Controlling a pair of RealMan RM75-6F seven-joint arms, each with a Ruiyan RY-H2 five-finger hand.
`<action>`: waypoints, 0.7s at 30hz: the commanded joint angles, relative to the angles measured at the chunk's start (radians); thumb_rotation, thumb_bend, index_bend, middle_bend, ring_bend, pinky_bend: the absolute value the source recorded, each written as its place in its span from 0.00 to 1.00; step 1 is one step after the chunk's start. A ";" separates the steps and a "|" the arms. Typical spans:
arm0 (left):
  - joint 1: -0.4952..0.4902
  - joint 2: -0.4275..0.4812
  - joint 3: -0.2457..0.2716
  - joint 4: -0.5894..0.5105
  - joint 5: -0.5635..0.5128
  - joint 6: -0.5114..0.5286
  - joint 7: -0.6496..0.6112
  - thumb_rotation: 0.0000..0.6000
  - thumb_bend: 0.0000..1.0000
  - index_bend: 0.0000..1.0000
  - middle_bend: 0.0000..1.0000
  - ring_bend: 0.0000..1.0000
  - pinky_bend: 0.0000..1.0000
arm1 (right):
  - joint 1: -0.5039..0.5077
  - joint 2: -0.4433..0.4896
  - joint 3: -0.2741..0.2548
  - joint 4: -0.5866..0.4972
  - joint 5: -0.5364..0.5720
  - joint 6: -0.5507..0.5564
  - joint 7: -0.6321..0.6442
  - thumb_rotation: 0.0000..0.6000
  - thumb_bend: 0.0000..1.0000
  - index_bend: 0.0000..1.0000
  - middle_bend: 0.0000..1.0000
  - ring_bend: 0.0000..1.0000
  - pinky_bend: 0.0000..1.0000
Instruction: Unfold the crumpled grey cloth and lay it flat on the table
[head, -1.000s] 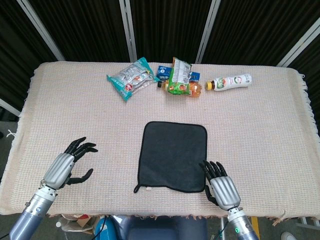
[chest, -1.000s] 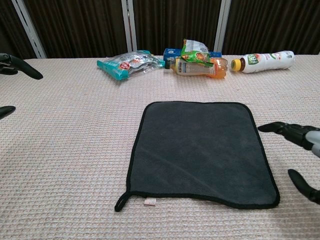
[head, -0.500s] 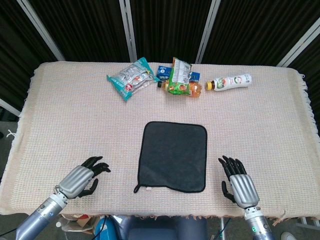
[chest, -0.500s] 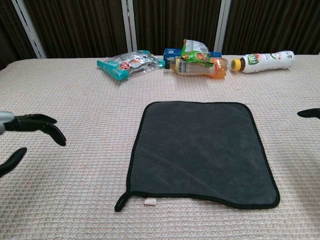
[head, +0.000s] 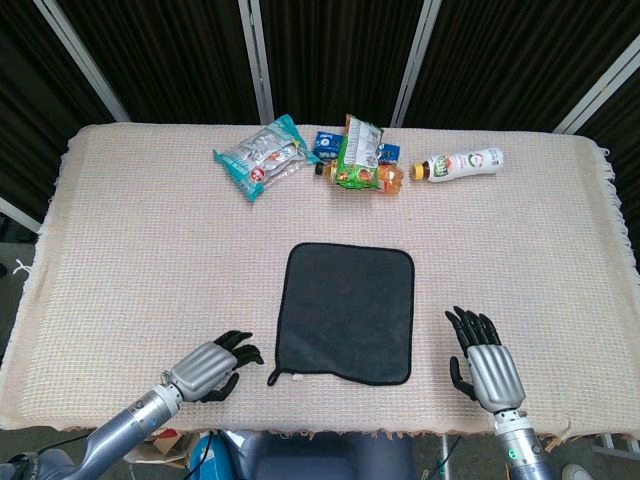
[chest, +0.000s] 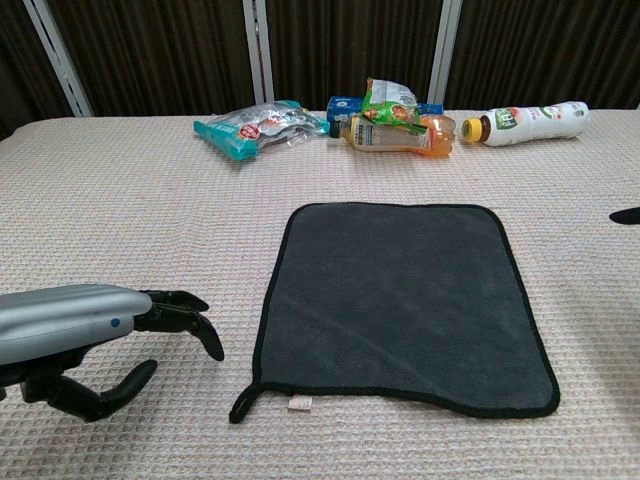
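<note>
Swung right along the near edge: left hand (head: 212, 368), now close to cloth (head: 347, 311), empty, fingers loosely curled apart. Right hand (head: 487, 363) spread, holding nothing, right of cloth. Flat mid-table already; could snag near-left loop and rumple it.
</note>
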 joint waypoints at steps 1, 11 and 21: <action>-0.012 -0.033 -0.012 0.001 -0.026 -0.008 0.025 1.00 0.77 0.22 0.18 0.03 0.07 | -0.001 0.000 0.003 0.002 0.000 -0.001 0.002 1.00 0.63 0.04 0.05 0.00 0.00; -0.031 -0.101 -0.020 0.009 -0.059 -0.001 0.072 1.00 0.77 0.20 0.17 0.03 0.07 | -0.005 0.003 0.006 0.003 0.001 -0.006 0.015 1.00 0.63 0.04 0.05 0.00 0.00; -0.064 -0.167 -0.025 0.036 -0.109 -0.025 0.123 1.00 0.77 0.20 0.17 0.03 0.07 | -0.008 0.007 0.010 0.000 0.003 -0.010 0.017 1.00 0.63 0.04 0.05 0.00 0.00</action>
